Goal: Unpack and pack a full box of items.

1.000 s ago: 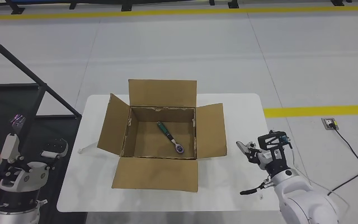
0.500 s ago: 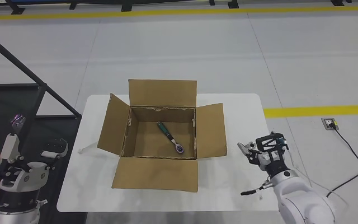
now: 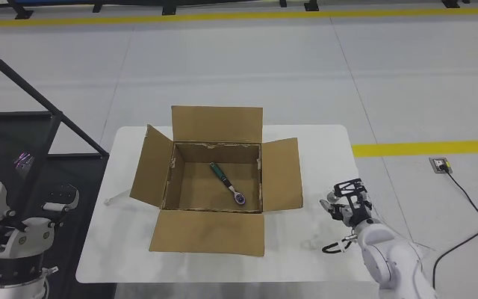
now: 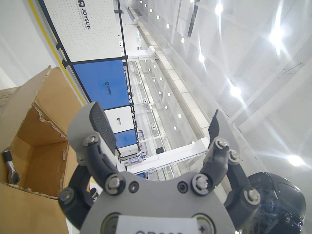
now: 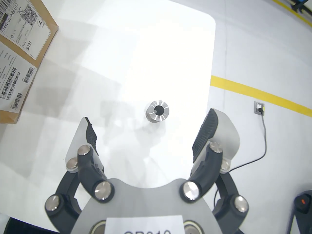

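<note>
The cardboard box (image 3: 208, 233) stands open in the middle of the table (image 3: 321, 149), with one ratchet wrench (image 3: 228, 184) lying on its floor. A small metal socket (image 5: 157, 111) stands upright on the table, just beyond the right gripper (image 5: 148, 132), which hangs at 4 o'clock from the box with fingers spread and empty. The left gripper (image 4: 156, 125), at 8 o'clock off the table, is also released and holds nothing. I judge the unpacking is nearly done, or the packing barely begun.

a white table (image 3: 321, 153) carries an open cardboard box (image 3: 216, 233) and, apart from it, a small metal socket (image 5: 157, 111)
</note>
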You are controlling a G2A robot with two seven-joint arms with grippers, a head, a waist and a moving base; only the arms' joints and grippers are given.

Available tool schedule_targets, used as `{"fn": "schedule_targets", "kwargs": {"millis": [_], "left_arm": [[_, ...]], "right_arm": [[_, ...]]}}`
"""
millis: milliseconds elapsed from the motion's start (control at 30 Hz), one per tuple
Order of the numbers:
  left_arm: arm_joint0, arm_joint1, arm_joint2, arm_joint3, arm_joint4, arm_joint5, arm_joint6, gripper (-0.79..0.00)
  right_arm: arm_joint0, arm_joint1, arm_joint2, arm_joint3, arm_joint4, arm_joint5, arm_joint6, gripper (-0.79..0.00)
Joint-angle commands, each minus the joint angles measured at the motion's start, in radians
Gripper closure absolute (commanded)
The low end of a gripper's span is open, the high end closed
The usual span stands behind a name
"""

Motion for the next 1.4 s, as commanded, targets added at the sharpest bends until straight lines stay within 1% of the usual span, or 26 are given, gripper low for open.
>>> {"fn": "schedule_targets", "kwargs": {"millis": [0,367,433,533,667,800,833,867,933,1000,1100,1133,1233,1267,1367], "left_arm": [[0.0,0.0,0.0,0.0,0.0,0.0,0.0,-0.785],[0.0,0.0,0.0,0.0,0.0,0.0,0.0,-0.785],[0.0,0.0,0.0,0.0,0.0,0.0,0.0,-0.785],[0.0,0.0,0.0,0.0,0.0,0.0,0.0,-0.785],[0.0,0.0,0.0,0.0,0.0,0.0,0.0,-0.785],[0.0,0.0,0.0,0.0,0.0,0.0,0.0,-0.785],[0.0,0.0,0.0,0.0,0.0,0.0,0.0,-0.785],[0.0,0.0,0.0,0.0,0.0,0.0,0.0,-0.785],[0.0,0.0,0.0,0.0,0.0,0.0,0.0,-0.785],[0.0,0.0,0.0,0.0,0.0,0.0,0.0,-0.785],[0.0,0.0,0.0,0.0,0.0,0.0,0.0,-0.785],[0.0,0.0,0.0,0.0,0.0,0.0,0.0,-0.785],[0.0,0.0,0.0,0.0,0.0,0.0,0.0,-0.785],[0.0,0.0,0.0,0.0,0.0,0.0,0.0,-0.785],[0.0,0.0,0.0,0.0,0.0,0.0,0.0,-0.785]], "right_arm": [[0.005,0.001,0.0,0.008,0.002,-0.012,0.001,-0.785],[0.006,0.001,-0.003,0.016,0.004,-0.006,-0.009,-0.785],[0.033,-0.001,0.004,0.063,0.05,0.014,0.004,-0.785],[0.07,0.002,0.021,0.144,0.131,-0.042,0.007,-0.785],[0.11,0.009,0.04,0.236,0.171,-0.097,0.004,-0.785],[0.15,0.012,0.04,0.307,0.19,-0.11,0.012,-0.785],[0.157,0.013,0.04,0.322,0.203,-0.118,0.011,-0.757],[0.164,0.014,0.043,0.336,0.213,-0.123,0.011,-0.702],[0.179,0.016,0.045,0.363,0.228,-0.125,0.02,-0.643],[0.196,0.019,0.045,0.388,0.248,-0.153,0.03,-0.64],[0.217,0.023,0.048,0.423,0.274,-0.167,0.037,-0.64],[0.223,0.024,0.049,0.433,0.279,-0.17,0.038,-0.653],[0.238,0.028,0.049,0.457,0.289,-0.178,0.038,-0.622],[0.242,0.029,0.048,0.463,0.295,-0.18,0.037,-0.631],[0.249,0.032,0.046,0.474,0.31,-0.197,0.042,-0.576]]}}
